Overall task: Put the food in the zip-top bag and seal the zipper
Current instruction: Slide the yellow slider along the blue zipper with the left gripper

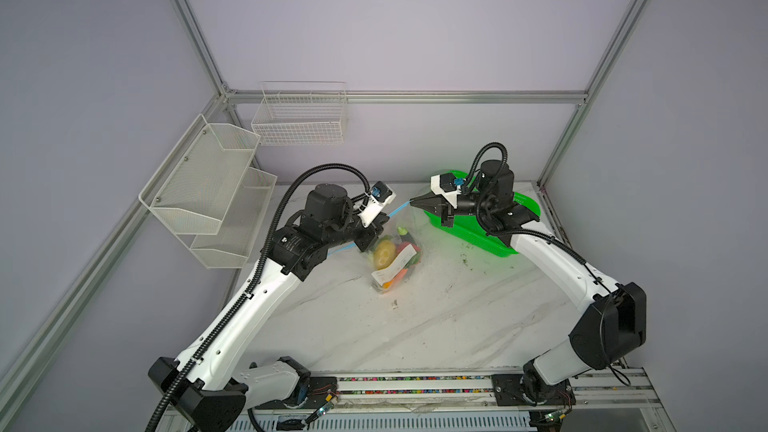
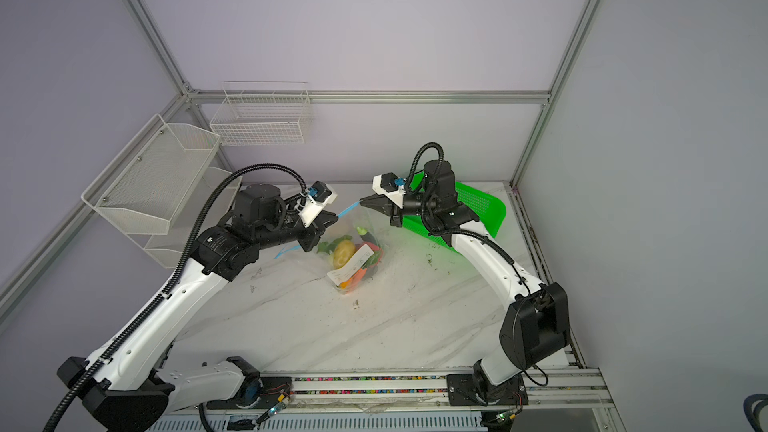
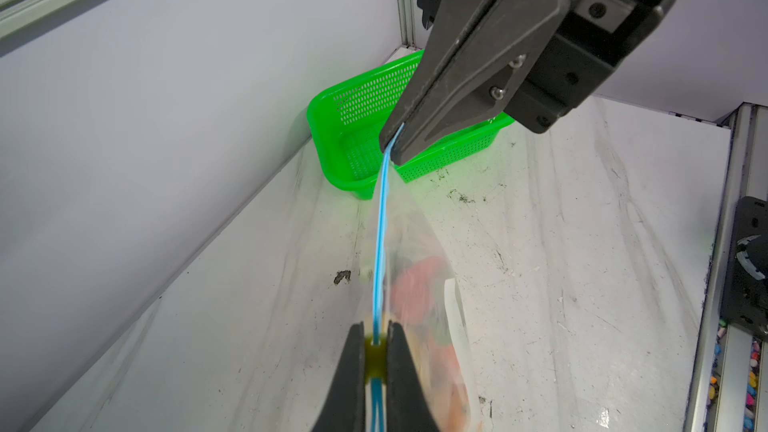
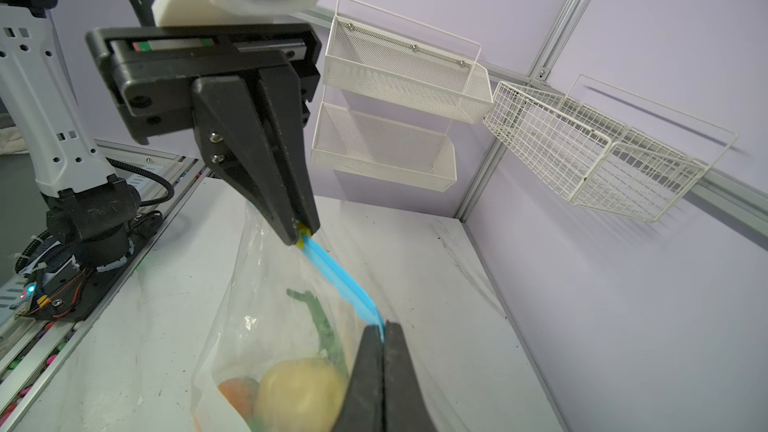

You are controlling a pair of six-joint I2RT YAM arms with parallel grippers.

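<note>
The clear zip-top bag [image 1: 409,228] hangs stretched between my two grippers over the table, its bottom clear of the marble. The food [image 1: 384,254] lies bunched low inside it: a yellow piece [image 4: 299,392], orange, red and green bits. The light-blue zipper [image 3: 381,243] runs taut from one gripper to the other. My left gripper [image 3: 376,326] is shut on the zipper's yellow slider tab [image 3: 376,357]. My right gripper [image 4: 382,326] is shut on the end of the zipper strip [image 4: 340,280]. In both top views the tips of the left gripper [image 2: 336,217] and right gripper [image 2: 360,201] stand close together.
A green perforated basket [image 1: 478,234] sits at the back right, just behind the right gripper. White mesh shelves [image 1: 208,193] and a wire basket [image 1: 299,118] hang on the walls at the back left. Marble tabletop [image 1: 415,326] spreads in front of the bag.
</note>
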